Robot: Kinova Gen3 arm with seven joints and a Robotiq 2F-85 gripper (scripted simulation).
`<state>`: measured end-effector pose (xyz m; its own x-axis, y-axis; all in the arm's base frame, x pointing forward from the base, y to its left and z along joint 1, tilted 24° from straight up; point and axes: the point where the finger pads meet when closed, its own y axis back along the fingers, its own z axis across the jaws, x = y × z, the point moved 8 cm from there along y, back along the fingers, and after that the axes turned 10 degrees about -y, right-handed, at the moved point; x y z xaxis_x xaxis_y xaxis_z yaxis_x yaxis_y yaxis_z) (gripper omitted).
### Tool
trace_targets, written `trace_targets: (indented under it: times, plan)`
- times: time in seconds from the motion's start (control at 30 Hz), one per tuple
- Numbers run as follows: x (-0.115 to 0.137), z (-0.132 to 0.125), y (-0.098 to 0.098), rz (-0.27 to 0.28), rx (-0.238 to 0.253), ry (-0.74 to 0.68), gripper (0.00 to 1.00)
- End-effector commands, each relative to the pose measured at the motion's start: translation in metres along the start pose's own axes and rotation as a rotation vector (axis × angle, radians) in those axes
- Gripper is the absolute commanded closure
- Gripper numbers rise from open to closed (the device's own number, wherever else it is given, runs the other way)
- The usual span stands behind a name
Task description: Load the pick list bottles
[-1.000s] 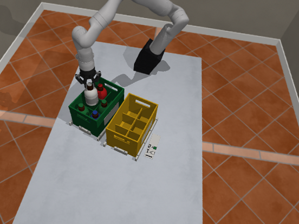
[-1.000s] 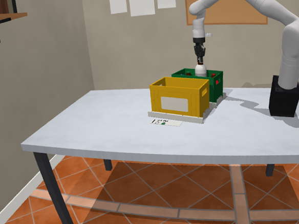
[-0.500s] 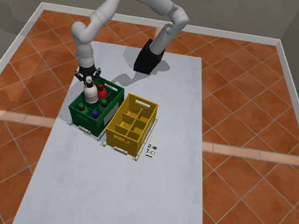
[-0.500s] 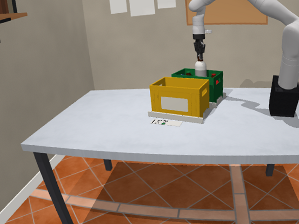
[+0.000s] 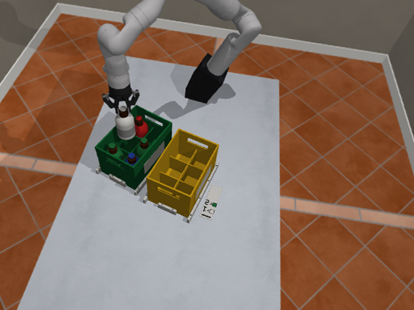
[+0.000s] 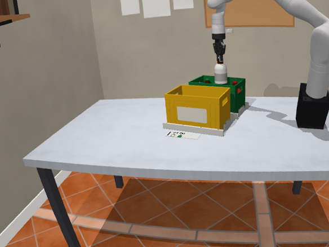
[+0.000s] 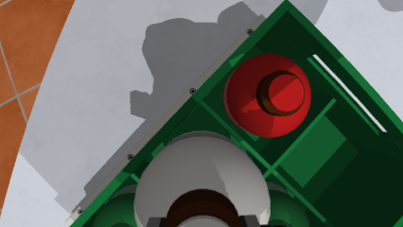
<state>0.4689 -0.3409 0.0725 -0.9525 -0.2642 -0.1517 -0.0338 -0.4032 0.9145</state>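
The gripper (image 5: 122, 105) is closed on the brown neck of the white-labelled bottle (image 5: 125, 126), fingers partly apart with the neck between them. It holds the bottle upright, its body raised above the rim of the green crate (image 5: 158, 141), over the crate's middle left cell as the top view shows it.

Remaining items, largest first, each placed relative to the green crate:

- Table (image 5: 154, 263): the grey top carries the crate near its left edge in the top view.
- Arm (image 5: 218, 2): it arches over from a black pedestal (image 5: 197, 89) standing behind and to the right of the crate.
- Yellow crate (image 5: 166, 192): just beside the green crate on its right, with a narrow gap between them. Its divided cells hold no bottles. Both crates sit level on pale base plates.
- Pick list (image 5: 210, 202): a paper strip on the table beyond the yellow crate, on the side away from the green crate. Its markings are too small to read reliably.
- Red-labelled bottle (image 5: 140, 126): upright inside the crate, in the cell next to the lifted bottle.
- Two green-labelled bottles (image 5: 113, 151) (image 5: 143, 146): upright in the crate's nearer cells.
- Blue-capped bottle (image 5: 131, 158): upright in the front cell; its label colour cannot be told.
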Motion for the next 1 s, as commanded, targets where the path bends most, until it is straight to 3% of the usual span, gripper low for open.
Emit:
trace_targets:
  times: [0.0,0.97]
  plan:
    - [0.000,0.000,0.005,-0.002,0.003,0.000,0.90]
    - [0.000,0.000,0.044,-0.002,0.003,0.000,0.90]
